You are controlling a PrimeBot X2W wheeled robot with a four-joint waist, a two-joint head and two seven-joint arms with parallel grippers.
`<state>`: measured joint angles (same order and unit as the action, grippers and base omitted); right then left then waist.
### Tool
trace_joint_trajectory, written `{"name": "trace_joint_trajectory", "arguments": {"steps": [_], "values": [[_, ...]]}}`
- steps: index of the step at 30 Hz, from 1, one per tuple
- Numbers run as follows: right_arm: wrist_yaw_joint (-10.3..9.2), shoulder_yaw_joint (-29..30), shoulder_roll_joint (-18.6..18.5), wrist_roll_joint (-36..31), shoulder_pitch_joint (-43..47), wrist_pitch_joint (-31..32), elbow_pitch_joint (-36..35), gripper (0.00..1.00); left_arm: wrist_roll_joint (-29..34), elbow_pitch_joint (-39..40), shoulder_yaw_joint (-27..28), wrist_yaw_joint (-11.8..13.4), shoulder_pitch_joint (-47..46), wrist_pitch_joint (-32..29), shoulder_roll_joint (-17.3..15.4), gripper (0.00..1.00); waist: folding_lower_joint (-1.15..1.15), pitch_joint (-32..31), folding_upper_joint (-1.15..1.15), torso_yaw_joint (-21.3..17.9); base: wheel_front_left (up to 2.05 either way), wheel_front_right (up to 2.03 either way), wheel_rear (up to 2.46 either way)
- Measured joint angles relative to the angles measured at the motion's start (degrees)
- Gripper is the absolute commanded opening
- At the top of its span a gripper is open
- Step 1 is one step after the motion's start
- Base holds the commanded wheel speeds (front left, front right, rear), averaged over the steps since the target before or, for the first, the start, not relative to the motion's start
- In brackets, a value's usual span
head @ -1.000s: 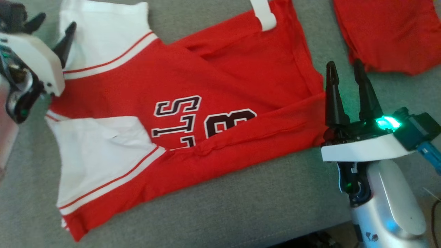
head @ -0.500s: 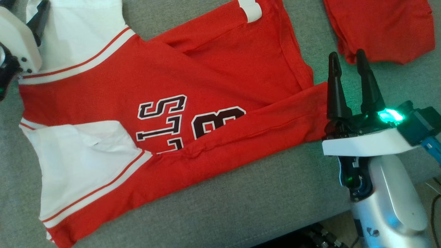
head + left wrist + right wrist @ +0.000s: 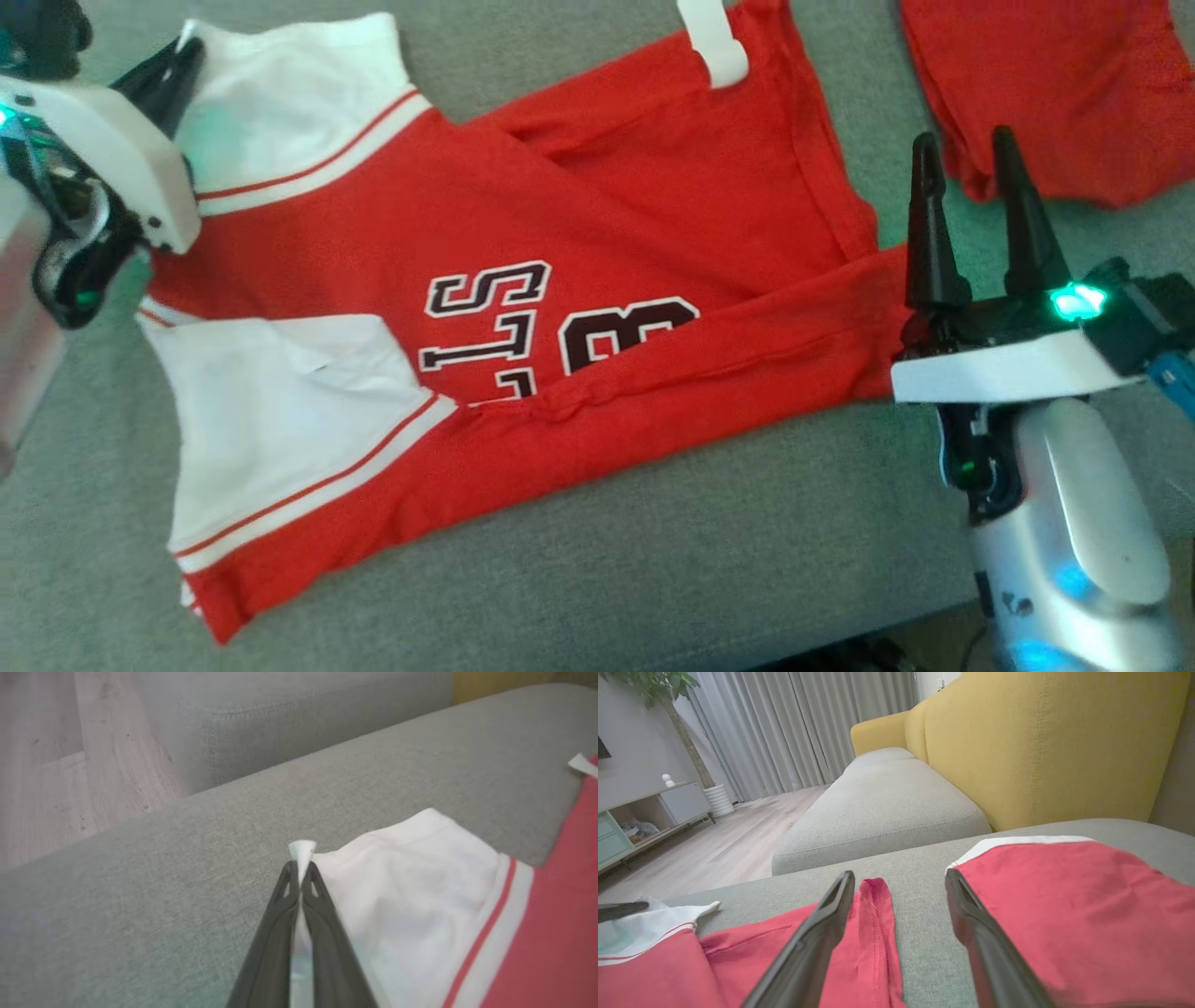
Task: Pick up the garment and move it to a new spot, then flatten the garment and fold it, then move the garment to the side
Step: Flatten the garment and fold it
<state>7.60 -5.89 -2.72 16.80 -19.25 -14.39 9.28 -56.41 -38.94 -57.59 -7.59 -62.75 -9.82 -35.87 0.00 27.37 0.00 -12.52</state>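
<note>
On woven grey cushion (image 3: 653, 560), left gripper (image 3: 300, 869) pinches jersey's (image 3: 523, 215) white sleeve (image 3: 289, 103); right gripper (image 3: 963, 140) gapes.

Garment (image 3: 523, 215): soft knit cloth, matt; red body, white sleeves, lightly creased.
Lettering (image 3: 485, 317): flat print on the cloth.
Sofa seat (image 3: 653, 560): grey woven cloth, coarse grain, matt.
Backrest (image 3: 1041, 742): yellow cloth, fine weave, stitched seam.
Second red cloth (image 3: 1055, 84): matt knit, rumpled.
Right gripper (image 3: 963, 140): fingers (image 3: 929, 243) dark matt plastic; white base smooth.
Right forearm (image 3: 1083, 504): glossy silvery shell.
Floor (image 3: 724, 844): pale wood planks, low sheen.
</note>
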Motion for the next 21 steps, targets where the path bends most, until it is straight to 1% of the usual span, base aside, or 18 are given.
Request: {"name": "trace_joint_trajectory", "arguments": {"steps": [4,8,12,16,21], "values": [[0.0,1.9,0.0,-3.7,-1.8,1.2,2.1,1.0,0.0,1.7,-0.7,0.0,0.1,5.8,0.5,0.0,0.0,-2.1,0.0,2.0,0.0,0.0,0.0],[0.0,4.7,0.0,-8.1,-4.1,7.2,3.4,1.0,0.1,4.4,-2.3,0.0,1.7,9.7,1.0,0.0,0.0,-4.0,0.0,4.8,0.0,0.0,0.0],[0.0,6.5,-0.4,-12.4,-7.1,14.9,5.1,1.0,0.6,6.7,-3.4,0.0,3.5,12.5,1.3,0.0,-0.01,-5.5,0.0,7.9,0.0,0.0,0.0],[0.0,7.1,-2.8,-14.0,-11.1,22.2,8.4,1.0,0.6,9.8,-3.6,0.1,5.1,14.5,1.3,0.0,-0.01,-6.7,0.0,11.0,0.0,0.0,0.0],[0.0,6.5,-5.9,-17.0,-17.0,29.4,15.8,1.0,1.3,14.4,-4.4,1.4,7.6,15.5,1.2,0.0,-0.01,-7.3,0.0,14.5,0.0,0.0,0.0]]}}
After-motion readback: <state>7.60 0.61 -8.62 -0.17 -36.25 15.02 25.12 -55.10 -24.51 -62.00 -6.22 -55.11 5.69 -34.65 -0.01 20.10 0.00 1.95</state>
